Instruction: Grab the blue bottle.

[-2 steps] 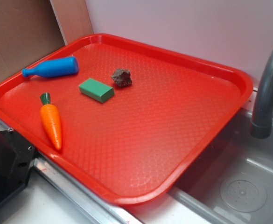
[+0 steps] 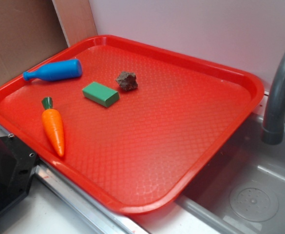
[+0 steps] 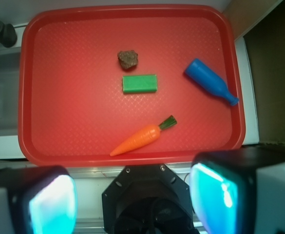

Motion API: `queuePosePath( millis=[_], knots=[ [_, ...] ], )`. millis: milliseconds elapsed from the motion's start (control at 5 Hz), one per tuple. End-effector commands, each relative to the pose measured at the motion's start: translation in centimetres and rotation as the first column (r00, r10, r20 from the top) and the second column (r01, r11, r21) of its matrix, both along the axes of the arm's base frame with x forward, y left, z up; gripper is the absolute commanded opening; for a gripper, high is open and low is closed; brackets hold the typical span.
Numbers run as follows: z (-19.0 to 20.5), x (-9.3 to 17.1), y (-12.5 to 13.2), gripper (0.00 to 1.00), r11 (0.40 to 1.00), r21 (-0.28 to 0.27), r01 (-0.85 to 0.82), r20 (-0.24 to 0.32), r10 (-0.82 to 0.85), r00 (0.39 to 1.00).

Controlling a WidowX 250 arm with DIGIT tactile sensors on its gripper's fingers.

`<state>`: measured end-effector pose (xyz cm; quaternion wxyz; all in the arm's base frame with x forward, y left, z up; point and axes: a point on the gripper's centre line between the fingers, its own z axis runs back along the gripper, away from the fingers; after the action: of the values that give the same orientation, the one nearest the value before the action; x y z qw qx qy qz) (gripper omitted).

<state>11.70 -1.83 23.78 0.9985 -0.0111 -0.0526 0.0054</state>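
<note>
Exterior view: nothing has shifted since the earlier frame; the blue bottle (image 2: 53,71) lies on its side at the far-left corner of the red tray (image 2: 239,78), neck toward the rim; the green block (image 2: 100,94), the brown lump (image 2: 127,81) and the toy carrot (image 2: 53,128) rest where they were, all apart from one another; the grey faucet (image 2: 280,92) rises at the right over the sink (image 2: 254,195); the tool itself is out of this view.

Wrist view: the tool (image 3: 132,197) hangs high above the near edge of the tray (image 3: 30,97), its two fingers (image 3: 52,204) spread wide and holding nothing; the bottle (image 3: 210,81) lies ahead and to the right of the tool, well apart from it, neck toward the right rim; the carrot (image 3: 141,137) lies nearest, just ahead; the block (image 3: 140,83) and lump (image 3: 128,59) lie farther ahead.
</note>
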Motion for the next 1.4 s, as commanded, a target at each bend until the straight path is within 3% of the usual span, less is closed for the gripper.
queuePosePath(
  millis=[0,200,400,800,1200],
  knots=[
    [-8.4,4.2,6.9,1.00,0.973,0.231,-0.006,-0.110,0.032,0.993],
    [-11.2,5.8,7.6,1.00,0.945,0.230,0.231,-0.090,-0.215,0.972],
    [-12.5,5.2,10.2,1.00,0.941,0.162,0.296,-0.159,-0.271,0.949],
    [-16.7,6.6,12.5,1.00,0.914,0.059,0.401,-0.134,-0.391,0.911],
    [-17.7,11.0,13.6,1.00,0.874,0.107,0.474,-0.095,-0.466,0.880]
  ],
)
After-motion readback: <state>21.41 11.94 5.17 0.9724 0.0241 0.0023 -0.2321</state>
